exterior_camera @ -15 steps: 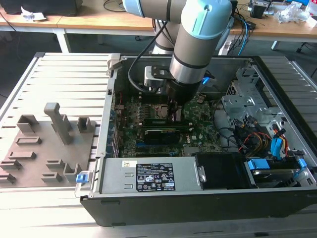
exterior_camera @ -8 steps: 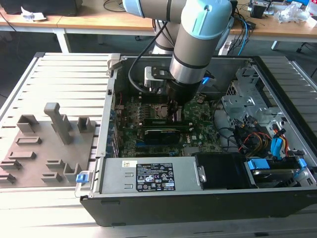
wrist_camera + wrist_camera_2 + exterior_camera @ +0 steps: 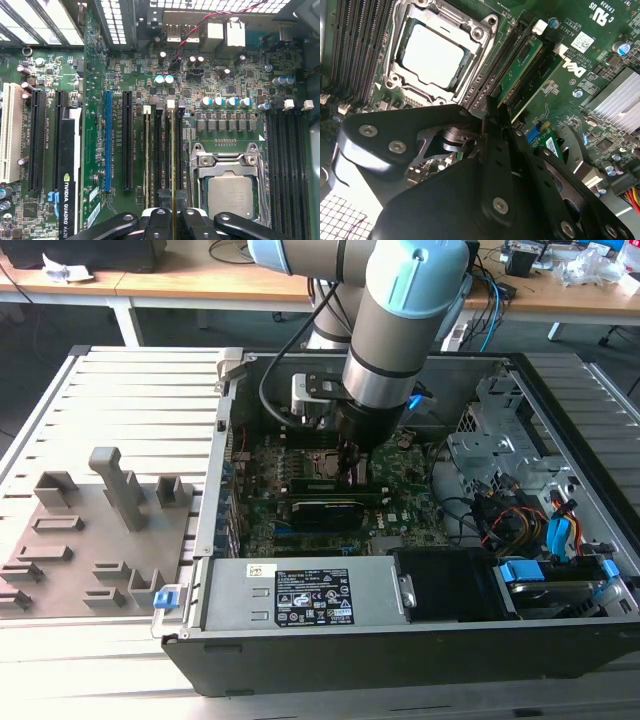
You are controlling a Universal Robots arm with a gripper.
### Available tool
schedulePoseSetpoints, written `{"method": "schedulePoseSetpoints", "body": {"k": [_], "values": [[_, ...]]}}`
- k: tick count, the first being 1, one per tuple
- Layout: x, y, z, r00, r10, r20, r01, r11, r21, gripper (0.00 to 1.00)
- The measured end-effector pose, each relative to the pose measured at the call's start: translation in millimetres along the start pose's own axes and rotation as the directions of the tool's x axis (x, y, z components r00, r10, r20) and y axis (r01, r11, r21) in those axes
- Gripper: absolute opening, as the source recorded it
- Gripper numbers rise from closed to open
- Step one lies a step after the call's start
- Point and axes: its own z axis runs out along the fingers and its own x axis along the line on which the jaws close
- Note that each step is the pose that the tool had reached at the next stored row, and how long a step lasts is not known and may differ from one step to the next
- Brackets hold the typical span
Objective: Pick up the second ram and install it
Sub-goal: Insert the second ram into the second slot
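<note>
The second ram (image 3: pixel 172 160) stands edge-on in a memory slot just beside the CPU socket (image 3: pixel 232 192). In the second wrist view it is a green stick (image 3: pixel 522 65) running along the slot away from the fingertips. My gripper (image 3: pixel 173 217) is shut on the near end of the stick, one black finger on either side of it. In the exterior view the gripper (image 3: pixel 352 472) reaches straight down into the open computer case, over the motherboard next to the socket (image 3: pixel 320 462). The dark fingers (image 3: pixel 490 150) sit close together.
Another thin stick (image 3: pixel 146 155) sits edge-on two slots further from the socket. A black expansion card (image 3: pixel 325 510) lies in front of the gripper. The power supply (image 3: pixel 300 590) and the drive cage (image 3: pixel 500 440) bound the case. Grey holder blocks (image 3: pixel 110 500) stand on the exterior view's left.
</note>
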Motion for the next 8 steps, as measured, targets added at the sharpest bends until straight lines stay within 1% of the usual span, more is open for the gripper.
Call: {"method": "schedulePoseSetpoints", "body": {"k": [3,8], "values": [[0.1,-0.2,2.9,1.0000,0.000,0.0006,0.000,1.0000,-0.0002,0.14],[0.0,-0.5,4.7,1.0000,0.000,0.0011,0.000,1.0000,-0.0001,0.14]]}}
